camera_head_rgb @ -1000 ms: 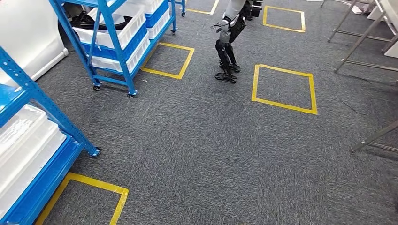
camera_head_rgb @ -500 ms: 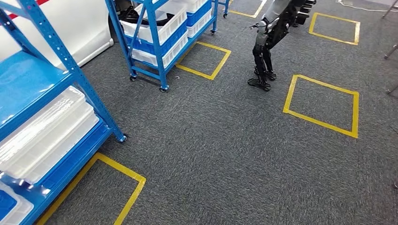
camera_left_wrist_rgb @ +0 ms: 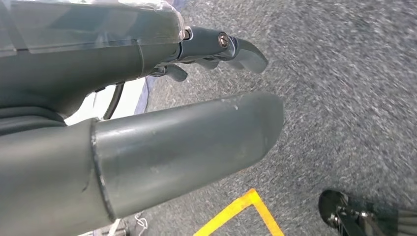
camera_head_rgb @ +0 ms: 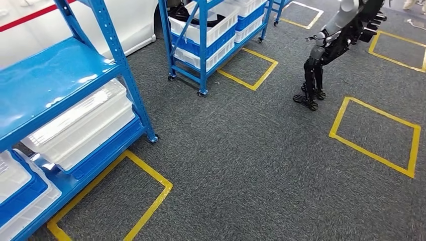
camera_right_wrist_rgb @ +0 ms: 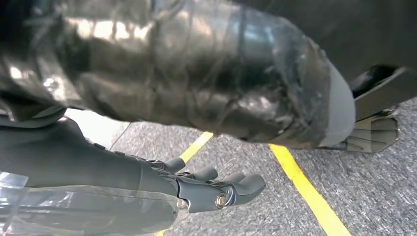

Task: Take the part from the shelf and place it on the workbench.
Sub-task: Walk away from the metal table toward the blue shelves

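Setting: robot test hall or warehouse-style lab. Floor: grey carpet (camera_head_rgb: 241,165) marked with yellow taped squares (camera_head_rgb: 374,135). Storage: blue steel rack (camera_head_rgb: 65,85) at near left, carrying white lidded bins (camera_head_rgb: 83,125) and blue-and-white crates (camera_head_rgb: 20,193); second blue rack on castors (camera_head_rgb: 203,35) farther back, stacked with white and blue crates. Other equipment: another legged robot (camera_head_rgb: 321,60) standing between taped squares. White wall with red stripe (camera_head_rgb: 30,15) behind the racks.
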`<act>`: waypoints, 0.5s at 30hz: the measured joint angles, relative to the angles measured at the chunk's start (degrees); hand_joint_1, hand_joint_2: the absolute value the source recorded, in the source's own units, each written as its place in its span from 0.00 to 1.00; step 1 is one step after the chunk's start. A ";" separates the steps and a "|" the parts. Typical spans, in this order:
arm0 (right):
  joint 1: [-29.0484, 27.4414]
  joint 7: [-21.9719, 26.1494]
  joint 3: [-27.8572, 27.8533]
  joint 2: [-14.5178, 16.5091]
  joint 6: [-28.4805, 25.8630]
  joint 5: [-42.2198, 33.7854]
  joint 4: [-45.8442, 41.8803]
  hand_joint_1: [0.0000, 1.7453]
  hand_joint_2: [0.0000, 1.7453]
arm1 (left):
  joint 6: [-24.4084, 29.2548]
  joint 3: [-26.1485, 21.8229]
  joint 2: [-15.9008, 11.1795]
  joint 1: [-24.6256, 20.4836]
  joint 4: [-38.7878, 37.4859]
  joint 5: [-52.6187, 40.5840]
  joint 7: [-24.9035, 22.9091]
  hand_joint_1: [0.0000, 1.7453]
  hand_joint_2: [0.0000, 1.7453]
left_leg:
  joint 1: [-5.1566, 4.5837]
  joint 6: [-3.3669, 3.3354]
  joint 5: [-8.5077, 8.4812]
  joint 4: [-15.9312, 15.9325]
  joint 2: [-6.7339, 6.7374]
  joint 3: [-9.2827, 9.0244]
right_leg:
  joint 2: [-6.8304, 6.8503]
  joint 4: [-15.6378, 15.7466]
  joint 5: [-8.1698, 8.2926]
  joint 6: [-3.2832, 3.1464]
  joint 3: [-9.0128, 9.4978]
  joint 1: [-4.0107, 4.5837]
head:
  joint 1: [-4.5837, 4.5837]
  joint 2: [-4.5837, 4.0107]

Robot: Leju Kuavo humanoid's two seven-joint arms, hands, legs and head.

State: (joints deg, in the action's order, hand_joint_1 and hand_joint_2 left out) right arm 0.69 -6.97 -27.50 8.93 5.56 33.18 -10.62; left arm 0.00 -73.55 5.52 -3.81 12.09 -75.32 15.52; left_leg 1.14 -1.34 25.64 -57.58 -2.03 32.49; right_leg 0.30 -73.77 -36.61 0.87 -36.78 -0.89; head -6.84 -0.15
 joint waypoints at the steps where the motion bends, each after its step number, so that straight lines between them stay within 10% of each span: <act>1: -0.02 0.00 -0.03 -0.01 0.00 0.00 0.00 0.00 0.00 | -0.01 0.00 -0.01 0.04 0.00 -0.06 0.00 0.00 0.00 | 0.03 0.06 -0.02 -0.10 -0.83 0.01 | -0.18 1.85 1.67 -0.04 0.83 -0.10 | 0.00 0.00; 5: -0.17 0.00 -0.16 -0.01 0.01 0.00 0.04 0.00 0.00 | -0.02 0.00 -0.01 0.03 0.00 -0.25 -0.01 0.00 0.00 | 0.04 1.20 -0.14 -0.72 -3.86 0.62 | -4.37 13.90 7.20 -0.43 5.94 -0.36 | 0.01 0.00; 8: 0.01 0.00 -0.21 0.04 0.07 0.00 0.07 0.00 0.00 | -0.02 0.00 0.00 0.19 0.00 -0.28 -0.02 0.00 0.00 | 0.24 2.41 -0.58 -0.53 -5.13 1.19 | -3.10 14.55 7.46 -1.32 6.02 -0.12 | 0.01 0.00; 12: -0.22 0.00 -0.26 0.14 0.08 0.00 0.08 0.00 0.00 | -0.02 0.00 0.03 0.16 0.00 -0.28 -0.04 0.00 0.00 | 0.05 2.87 4.73 -9.13 0.18 5.34 | 0.10 15.26 8.05 -2.85 5.99 -0.03 | 0.03 0.00; 15: -0.42 0.00 -0.28 0.14 0.08 0.00 0.11 0.00 0.00 | -0.02 0.00 -0.01 0.14 0.00 -0.28 -0.08 0.00 0.00 | 0.05 3.01 7.87 -17.55 1.41 8.74 | 2.67 15.13 7.99 -3.02 5.67 0.44 | 0.02 0.00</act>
State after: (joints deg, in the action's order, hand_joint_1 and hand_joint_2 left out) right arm 0.27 -6.97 -27.78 9.07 5.64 33.18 -10.51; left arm -0.02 -73.54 5.51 -3.67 12.09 -75.60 15.44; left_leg 1.19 1.67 33.51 -75.14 -0.62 41.23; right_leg 2.97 -58.64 -28.62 -2.15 -31.10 -0.44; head -6.82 -0.15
